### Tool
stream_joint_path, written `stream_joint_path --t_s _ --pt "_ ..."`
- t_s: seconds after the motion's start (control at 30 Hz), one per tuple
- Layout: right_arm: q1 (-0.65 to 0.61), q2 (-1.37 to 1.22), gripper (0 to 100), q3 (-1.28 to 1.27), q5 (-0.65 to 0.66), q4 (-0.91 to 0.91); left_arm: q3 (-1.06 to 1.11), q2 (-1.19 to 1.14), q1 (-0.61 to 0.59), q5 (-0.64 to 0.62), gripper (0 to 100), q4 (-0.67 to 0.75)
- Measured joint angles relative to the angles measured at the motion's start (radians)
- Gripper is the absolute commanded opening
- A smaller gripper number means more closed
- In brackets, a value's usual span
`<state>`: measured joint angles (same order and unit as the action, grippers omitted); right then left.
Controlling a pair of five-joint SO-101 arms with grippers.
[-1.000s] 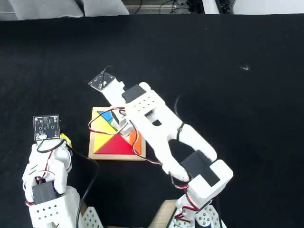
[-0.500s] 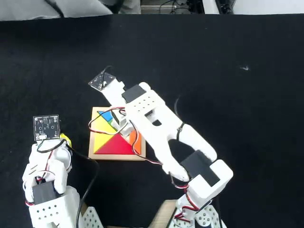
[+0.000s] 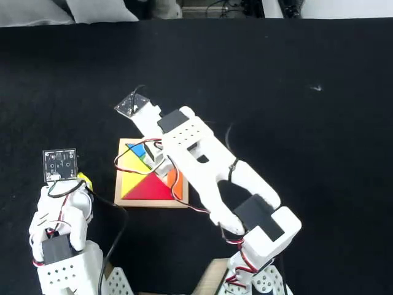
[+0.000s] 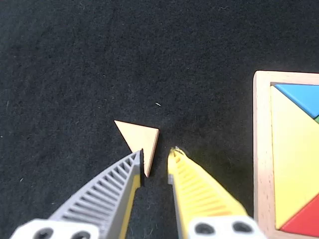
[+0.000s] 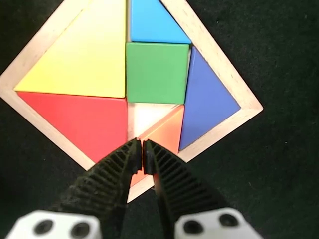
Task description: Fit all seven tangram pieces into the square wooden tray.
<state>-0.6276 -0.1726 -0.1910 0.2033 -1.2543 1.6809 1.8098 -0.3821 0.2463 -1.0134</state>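
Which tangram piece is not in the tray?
The plain wooden triangle: it lies on the black cloth beside the tray, while the coloured ones sit inside.

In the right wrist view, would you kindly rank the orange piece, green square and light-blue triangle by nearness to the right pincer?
1. Orange piece, just beside the right pincer.
2. Green square, further in.
3. Light-blue triangle, beyond the square, farthest.
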Motion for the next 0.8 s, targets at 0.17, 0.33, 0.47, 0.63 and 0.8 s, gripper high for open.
stream_joint_path --t_s 0.17,0.33,0.47,0.63,0.8 --pt "0.0 0.0 1.1 0.0 0.0 0.0 0.0 0.0 -0.006 0.0 10 0.0" --pt "0.0 0.0 1.1 0.0 0.0 0.0 0.0 0.0 -0.078 -0.012 10 0.023" --pt "0.0 0.0 1.1 -0.002 0.0 0.0 0.0 0.0 -0.091 -0.046 10 0.031" --pt "0.0 0.0 1.1 -0.002 0.0 0.0 0.0 0.0 -0.091 -0.054 10 0.031" --pt "0.0 0.0 1.1 -0.002 0.0 0.0 0.0 0.0 -0.094 -0.057 10 0.031"
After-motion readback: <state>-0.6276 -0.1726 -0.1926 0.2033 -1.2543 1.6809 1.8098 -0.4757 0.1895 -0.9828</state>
